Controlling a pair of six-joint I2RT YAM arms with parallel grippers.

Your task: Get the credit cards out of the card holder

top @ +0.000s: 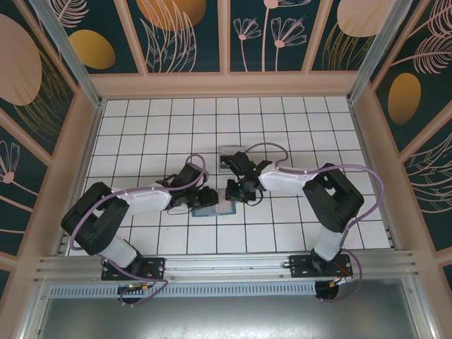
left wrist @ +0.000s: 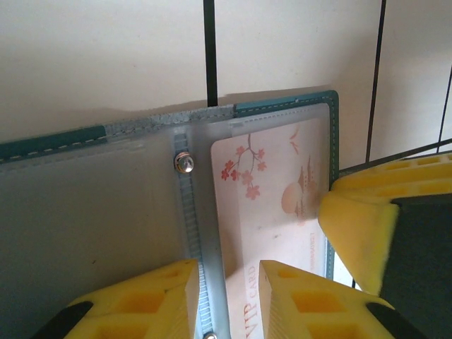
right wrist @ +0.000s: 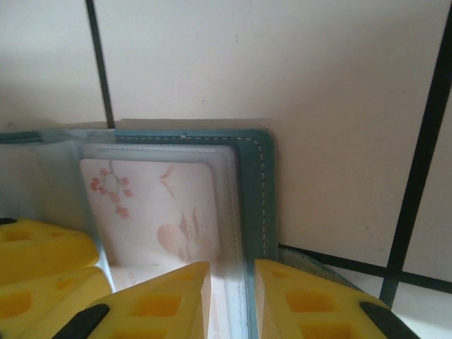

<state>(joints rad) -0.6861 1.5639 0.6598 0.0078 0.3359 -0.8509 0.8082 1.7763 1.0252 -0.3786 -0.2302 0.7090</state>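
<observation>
The teal card holder [top: 214, 210] lies open and flat on the white tiles between both arms. In the left wrist view its clear sleeves [left wrist: 141, 205] show, and a pale pink credit card [left wrist: 272, 191] with blossoms and "VIP CARD" sits in the right sleeve. My left gripper [left wrist: 229, 300] points down at the holder. Its jaws stand a little apart, one over the spine and one over the card. My right gripper [right wrist: 232, 300] straddles the sleeve's right edge beside the teal cover [right wrist: 258, 191], with a narrow gap between the jaws. The same card [right wrist: 152, 205] shows there.
One yellow finger of the right gripper [left wrist: 360, 233] reaches into the left wrist view beside the holder's right edge. A pale clear box [top: 227, 157] stands just behind the right wrist. Wooden walls ring the tiled floor [top: 318, 127].
</observation>
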